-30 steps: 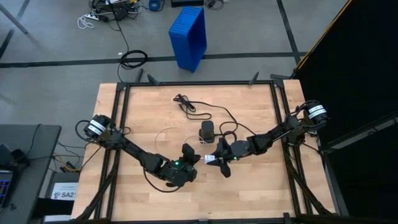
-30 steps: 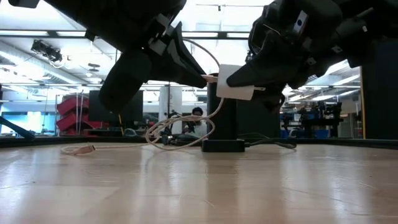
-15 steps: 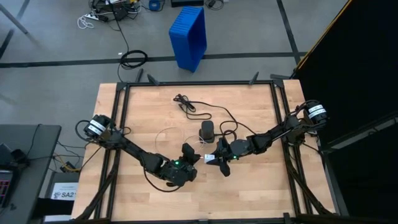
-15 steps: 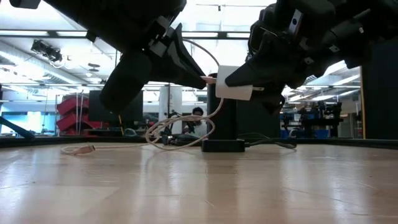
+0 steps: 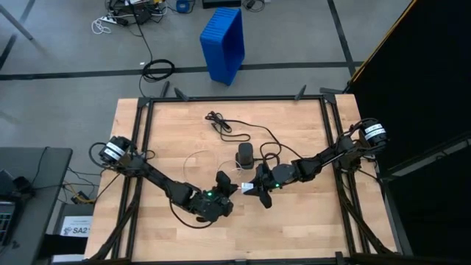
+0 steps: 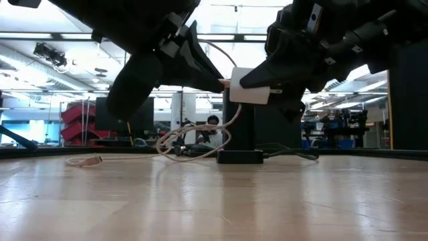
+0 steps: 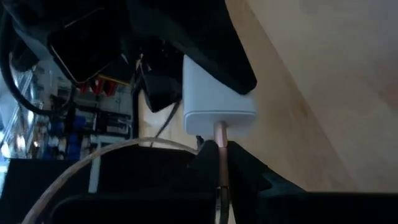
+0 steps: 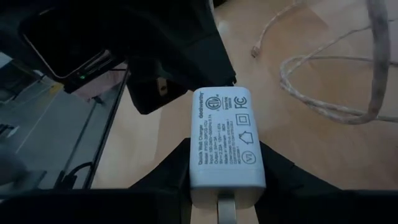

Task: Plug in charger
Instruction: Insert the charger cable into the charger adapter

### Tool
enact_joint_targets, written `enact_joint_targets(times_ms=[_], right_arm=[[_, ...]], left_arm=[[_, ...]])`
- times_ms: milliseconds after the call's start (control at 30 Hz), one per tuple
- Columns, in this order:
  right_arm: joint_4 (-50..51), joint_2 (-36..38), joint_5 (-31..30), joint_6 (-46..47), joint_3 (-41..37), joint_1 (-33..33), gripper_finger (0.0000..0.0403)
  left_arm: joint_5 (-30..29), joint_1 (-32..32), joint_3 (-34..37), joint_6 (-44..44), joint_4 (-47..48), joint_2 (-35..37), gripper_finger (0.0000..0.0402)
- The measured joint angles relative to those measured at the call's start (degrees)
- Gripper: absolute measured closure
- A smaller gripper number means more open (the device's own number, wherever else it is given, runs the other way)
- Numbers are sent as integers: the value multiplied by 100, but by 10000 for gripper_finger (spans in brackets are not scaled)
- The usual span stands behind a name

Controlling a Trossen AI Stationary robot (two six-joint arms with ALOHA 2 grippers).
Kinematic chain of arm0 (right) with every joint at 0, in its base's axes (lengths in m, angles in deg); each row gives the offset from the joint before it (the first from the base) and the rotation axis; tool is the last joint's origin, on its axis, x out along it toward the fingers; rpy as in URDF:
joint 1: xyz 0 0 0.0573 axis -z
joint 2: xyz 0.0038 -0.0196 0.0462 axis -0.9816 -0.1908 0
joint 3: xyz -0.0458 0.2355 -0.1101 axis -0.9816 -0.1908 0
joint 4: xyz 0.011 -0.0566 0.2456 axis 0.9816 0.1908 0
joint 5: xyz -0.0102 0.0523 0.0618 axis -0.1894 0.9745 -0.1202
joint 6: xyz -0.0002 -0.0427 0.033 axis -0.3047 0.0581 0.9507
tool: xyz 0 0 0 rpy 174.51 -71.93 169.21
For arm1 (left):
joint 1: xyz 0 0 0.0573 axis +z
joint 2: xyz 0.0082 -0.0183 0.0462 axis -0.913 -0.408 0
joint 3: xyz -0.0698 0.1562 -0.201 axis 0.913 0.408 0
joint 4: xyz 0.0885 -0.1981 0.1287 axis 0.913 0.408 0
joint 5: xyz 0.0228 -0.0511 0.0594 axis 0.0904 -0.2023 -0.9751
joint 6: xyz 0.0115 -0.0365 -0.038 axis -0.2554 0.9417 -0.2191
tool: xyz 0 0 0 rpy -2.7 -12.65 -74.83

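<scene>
A white charger block point(image 8: 225, 140) hangs above the middle of the table, and my right gripper point(image 5: 255, 188) is shut on it. My left gripper point(image 5: 231, 185) comes at it from the table's left, shut on the rose-coloured plug point(image 7: 221, 138) of a pale cable point(image 6: 194, 139). The plug's tip meets the block's end face point(image 7: 219, 117); how deep it sits, I cannot tell. From the plug the cable arcs down to slack loops point(image 5: 197, 158) on the wood. My left gripper pinches the cable's plug point(image 7: 222, 155) between its two fingers, just behind the plug's tip. The fingers run along the plug, slanting slightly down toward the table's right. Plug and nearby cable are clear of the table. My right gripper pinches the charger block by its two narrow sides, near the prong end point(image 8: 225, 184), printed face up. The fingers run along the block, slanting slightly down toward the table's left. The block is held about level, clear of the table.
A black power brick point(image 5: 245, 155) stands just beyond the two grippers, with a black cord point(image 5: 221, 124) coiled toward the far edge. Black frame rails point(image 5: 143, 147) run along the table's sides. Bare wood point(image 5: 294, 228) lies toward the near edge.
My right gripper has rolled a little with the charger block, which now sits slightly higher and more level in the low view. My left gripper keeps the plug where it was.
</scene>
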Motion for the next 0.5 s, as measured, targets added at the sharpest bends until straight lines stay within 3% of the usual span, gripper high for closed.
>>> enact_joint_targets(times_ms=[500], right_arm=[[-306,0,173,96,-28,-2,314]], left_arm=[[85,-23,4,-130,-334,2,401]])
